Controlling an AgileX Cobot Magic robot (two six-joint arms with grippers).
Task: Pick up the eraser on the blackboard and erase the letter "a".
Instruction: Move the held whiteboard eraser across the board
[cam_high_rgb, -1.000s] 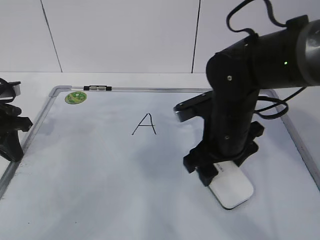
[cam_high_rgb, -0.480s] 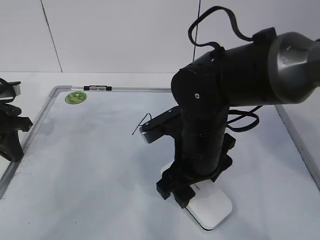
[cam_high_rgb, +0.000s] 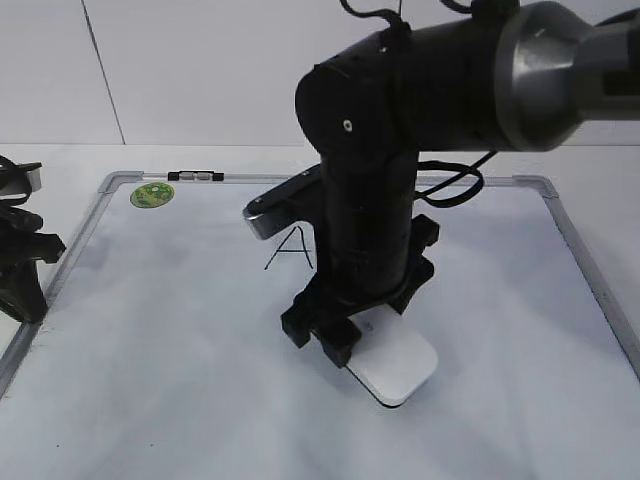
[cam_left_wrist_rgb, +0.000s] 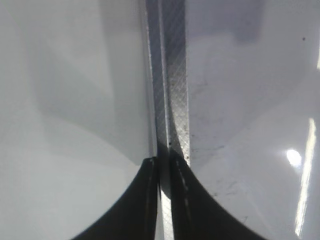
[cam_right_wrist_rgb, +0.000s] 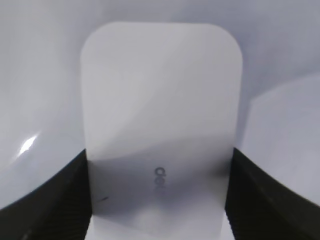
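Note:
The white eraser (cam_high_rgb: 397, 367) lies flat on the blackboard (cam_high_rgb: 160, 330), right of its middle. My right gripper (cam_high_rgb: 345, 335) is shut on it from above. In the right wrist view the eraser (cam_right_wrist_rgb: 160, 90) fills the space between both fingers of the right gripper (cam_right_wrist_rgb: 159, 156), grey print on top. No cursive letter "a" is visible. Only an angular capital "A" (cam_high_rgb: 278, 255) shows, in plain view beside the right arm. My left gripper (cam_high_rgb: 22, 275) rests at the board's left edge, shut and empty. In the left wrist view the left gripper (cam_left_wrist_rgb: 164, 167) hangs over the board frame (cam_left_wrist_rgb: 172, 100).
A round green sticker (cam_high_rgb: 152, 194) sits in the board's far left corner. A small black-and-clear marker (cam_high_rgb: 195, 176) lies on the top frame next to it. The right arm's bulk stands over the board's centre.
The right arm has slid the eraser leftward across the board, from the right side to near the middle. It is now to the right of the capital "A". The left arm has not moved.

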